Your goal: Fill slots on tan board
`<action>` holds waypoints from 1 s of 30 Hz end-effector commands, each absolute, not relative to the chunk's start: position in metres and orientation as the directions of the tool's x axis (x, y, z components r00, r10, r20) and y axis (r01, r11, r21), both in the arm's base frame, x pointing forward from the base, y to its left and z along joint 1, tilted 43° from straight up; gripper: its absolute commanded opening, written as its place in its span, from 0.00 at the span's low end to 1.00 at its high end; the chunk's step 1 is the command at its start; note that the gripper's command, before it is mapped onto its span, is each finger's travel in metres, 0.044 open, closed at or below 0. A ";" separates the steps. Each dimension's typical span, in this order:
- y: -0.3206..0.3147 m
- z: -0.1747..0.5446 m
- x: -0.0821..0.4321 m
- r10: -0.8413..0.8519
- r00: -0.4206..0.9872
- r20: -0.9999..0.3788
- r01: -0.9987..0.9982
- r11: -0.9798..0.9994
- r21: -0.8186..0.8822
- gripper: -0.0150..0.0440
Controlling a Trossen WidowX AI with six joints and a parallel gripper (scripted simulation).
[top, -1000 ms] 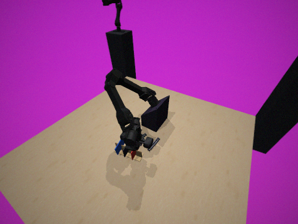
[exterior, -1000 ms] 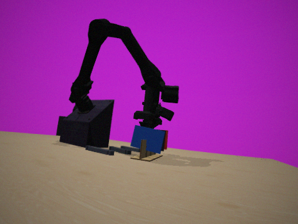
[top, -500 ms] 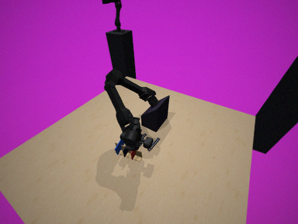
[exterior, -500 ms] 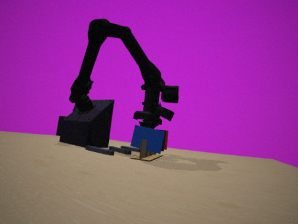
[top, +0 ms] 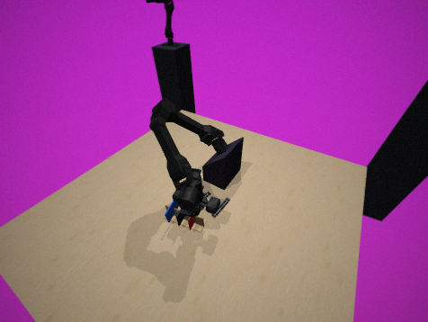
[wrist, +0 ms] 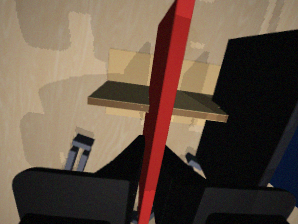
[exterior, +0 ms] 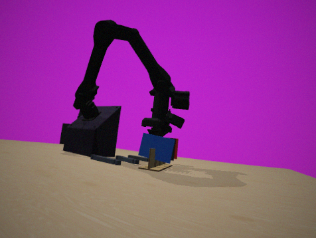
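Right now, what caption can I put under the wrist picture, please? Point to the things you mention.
Gripper (wrist: 147, 141) shut on the red board (wrist: 167, 90), held crosswise over the tan board (wrist: 120, 95), black board (wrist: 245, 100) beside it.

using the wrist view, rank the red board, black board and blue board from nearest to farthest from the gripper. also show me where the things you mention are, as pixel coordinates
1. Red board (top: 191, 222) (exterior: 176, 149) (wrist: 167, 85): between the gripper's fingers.
2. Black board (top: 180, 219) (wrist: 240, 110): just right of the red one in the wrist view.
3. Blue board (top: 170, 211) (exterior: 157, 147) (wrist: 289, 172): beyond the black one, at the right edge.
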State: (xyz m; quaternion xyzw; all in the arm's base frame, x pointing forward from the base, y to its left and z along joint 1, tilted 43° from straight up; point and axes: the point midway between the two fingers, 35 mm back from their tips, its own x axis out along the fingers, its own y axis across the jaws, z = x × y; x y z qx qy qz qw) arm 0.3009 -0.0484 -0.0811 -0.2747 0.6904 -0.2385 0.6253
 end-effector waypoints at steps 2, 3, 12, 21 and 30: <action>-0.049 -0.081 0.300 -0.678 -0.066 -0.732 -0.062 0.735 -0.675 0.25; -0.049 -0.081 0.300 -0.678 -0.066 -0.732 -0.061 0.735 -0.675 0.25; -0.049 -0.081 0.301 -0.678 -0.066 -0.732 -0.076 0.735 -0.674 0.25; -0.049 -0.081 0.301 -0.678 -0.066 -0.732 -0.076 0.735 -0.674 0.25; -0.048 -0.081 0.302 -0.678 -0.066 -0.732 -0.084 0.735 -0.673 0.25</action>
